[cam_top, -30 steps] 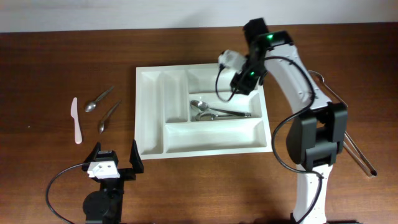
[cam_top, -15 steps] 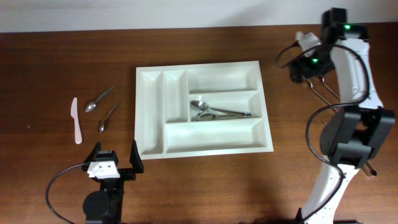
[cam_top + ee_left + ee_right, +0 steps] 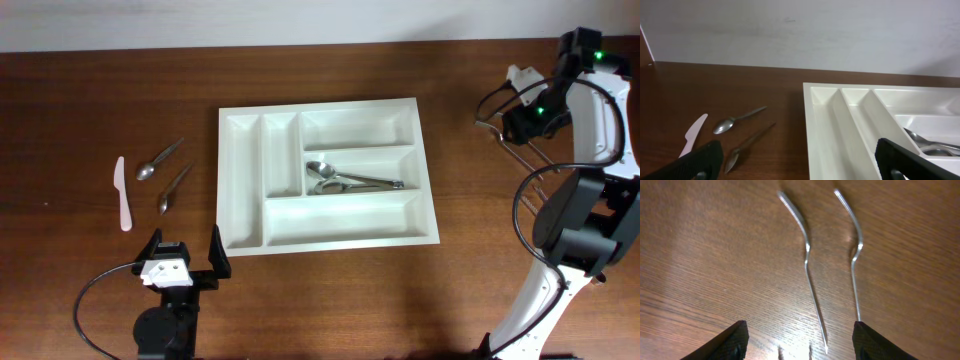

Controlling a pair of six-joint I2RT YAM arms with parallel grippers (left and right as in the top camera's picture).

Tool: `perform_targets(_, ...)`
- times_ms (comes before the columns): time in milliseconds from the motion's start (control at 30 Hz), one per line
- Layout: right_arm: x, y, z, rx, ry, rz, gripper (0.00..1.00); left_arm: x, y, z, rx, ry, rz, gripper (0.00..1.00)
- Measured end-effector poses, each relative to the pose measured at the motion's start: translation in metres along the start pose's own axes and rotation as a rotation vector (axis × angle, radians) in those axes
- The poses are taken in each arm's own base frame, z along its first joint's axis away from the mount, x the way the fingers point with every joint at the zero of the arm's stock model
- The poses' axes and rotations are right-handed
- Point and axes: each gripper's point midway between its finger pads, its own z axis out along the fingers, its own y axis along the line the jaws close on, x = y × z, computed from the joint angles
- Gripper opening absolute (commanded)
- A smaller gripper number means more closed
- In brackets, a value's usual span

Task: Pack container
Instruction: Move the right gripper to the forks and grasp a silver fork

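Observation:
The container, a large white cutlery tray (image 3: pixel 250 190), lies mid-table. Its middle long compartment holds a few metal spoons (image 3: pixel 345 181). My right gripper (image 3: pixel 517 124) is open and empty at the far right, low over thin metal utensils (image 3: pixel 532 152). In the right wrist view two slim metal handles (image 3: pixel 809 272) lie on the wood between and beyond my open fingers (image 3: pixel 800 342). My left gripper (image 3: pixel 185 262) is open and empty at the front left, just in front of the tray's left corner (image 3: pixel 830 125).
Two metal spoons (image 3: pixel 160 158) (image 3: pixel 175 187) and a white plastic knife (image 3: pixel 122 193) lie left of the tray; they also show in the left wrist view (image 3: pixel 737 120). More long metal utensils (image 3: pixel 585 258) lie by the right arm's base.
My right arm has swung from over the tray's top right compartment out to the far right of the table, over the metal utensils. The left arm has not moved.

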Motion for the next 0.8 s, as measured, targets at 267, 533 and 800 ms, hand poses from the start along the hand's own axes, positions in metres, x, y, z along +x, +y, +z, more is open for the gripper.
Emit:
perform_targets(267,0.013,0.010,0.025,-0.039,0.039,-0.025,0.60,0.000,0.000,0.000,0.000,0.000,0.000,0.99)
perform_targets(533,0.022,0.015,0.056,-0.068,0.071,-0.024,0.60,0.000,0.000,0.000,0.000,0.000,0.000,0.99)
perform_targets(800,0.018,0.011,0.066,-0.048,0.048,-0.027,0.60,0.000,0.000,0.000,0.000,0.000,0.000,0.99)
